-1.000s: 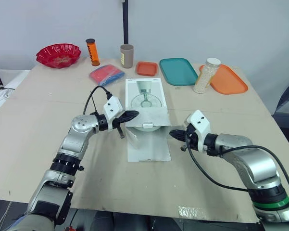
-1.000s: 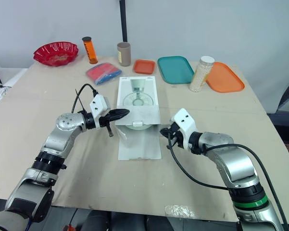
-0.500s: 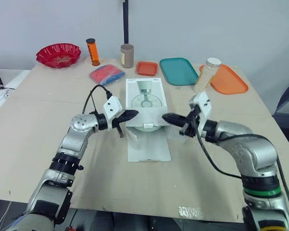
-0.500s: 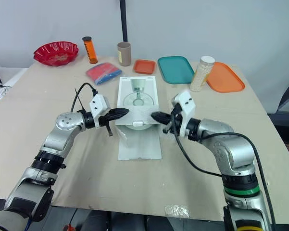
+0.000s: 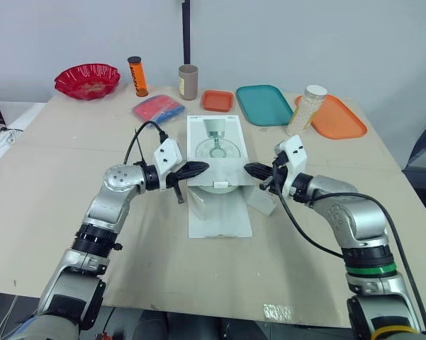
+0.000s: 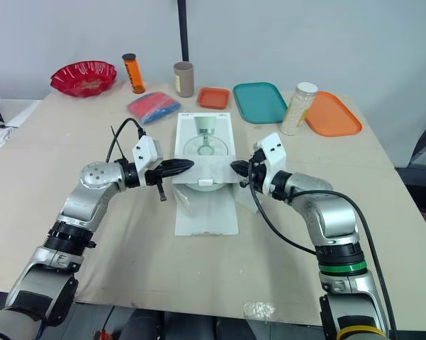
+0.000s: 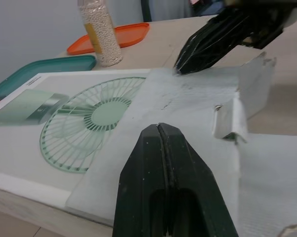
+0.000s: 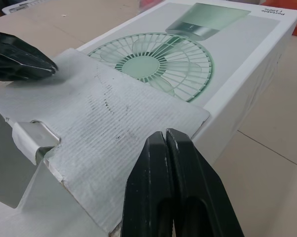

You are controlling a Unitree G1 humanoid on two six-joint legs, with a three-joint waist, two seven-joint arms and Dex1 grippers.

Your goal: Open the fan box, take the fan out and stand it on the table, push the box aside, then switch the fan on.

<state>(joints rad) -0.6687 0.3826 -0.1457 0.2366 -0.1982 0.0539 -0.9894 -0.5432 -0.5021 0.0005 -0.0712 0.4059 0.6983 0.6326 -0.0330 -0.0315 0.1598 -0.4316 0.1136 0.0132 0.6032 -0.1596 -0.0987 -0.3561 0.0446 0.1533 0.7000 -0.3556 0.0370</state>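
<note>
The white fan box (image 5: 214,139), printed with a green fan, lies flat at the table's middle. Its near end stands open: one flap (image 5: 223,172) is folded back over the top, a long flap (image 5: 220,214) lies on the table, and a side flap (image 5: 261,200) sticks out to the right. A pale round shape (image 5: 214,187) shows in the opening. My left gripper (image 5: 202,168) is shut, its tip at the folded flap's left edge (image 7: 160,129). My right gripper (image 5: 248,168) is shut too, its tip at that flap's right edge (image 8: 166,134).
Along the far edge stand a red bowl (image 5: 86,79), an orange bottle (image 5: 136,76), a brown cup (image 5: 188,81), a blue-red packet (image 5: 157,109), a small orange tray (image 5: 217,100), a teal tray (image 5: 264,105), a bead jar (image 5: 304,110) and an orange tray (image 5: 337,117).
My right gripper rose from the table right of the box to the folded flap's right edge, and the box's right side flap now sticks out. The left gripper has stayed in place.
</note>
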